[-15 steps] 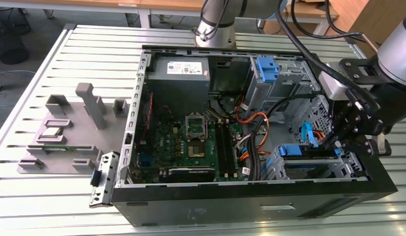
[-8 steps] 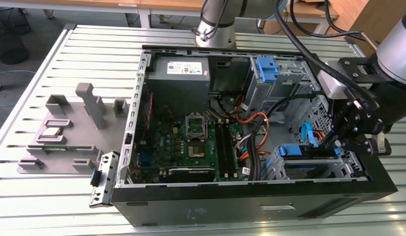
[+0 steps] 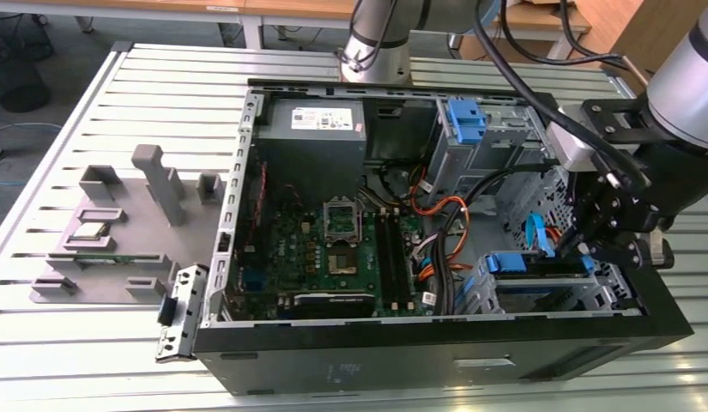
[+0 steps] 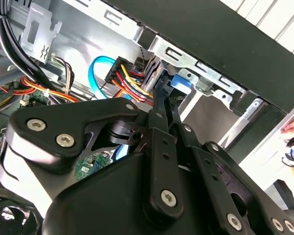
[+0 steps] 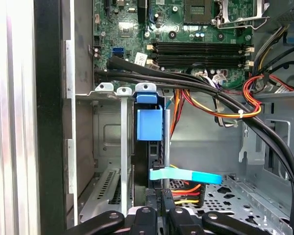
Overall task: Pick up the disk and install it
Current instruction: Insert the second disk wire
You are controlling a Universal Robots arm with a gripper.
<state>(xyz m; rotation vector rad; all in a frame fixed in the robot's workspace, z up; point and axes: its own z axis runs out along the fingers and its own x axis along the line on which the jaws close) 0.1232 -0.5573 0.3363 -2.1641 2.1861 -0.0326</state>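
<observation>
Gripper (image 3: 585, 249) down inside the open PC case (image 3: 445, 343), jaws pressed nearly together, apparently empty, at the disk (image 5: 149, 125)'s end. Disk stands on edge in the grey drive cage (image 5: 105, 127), straight ahead of the jaws.

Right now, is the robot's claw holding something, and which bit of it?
No, it looks empty: the gripper has its jaws closed on nothing, by the near end of the disk, which stands on edge in the drive cage.

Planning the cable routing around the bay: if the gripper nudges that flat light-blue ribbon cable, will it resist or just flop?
The flat light-blue ribbon cable is thin and curves freely, so it would probably bend aside. It looks light, and being plugged in, likely springs back rather than sliding away.
</observation>
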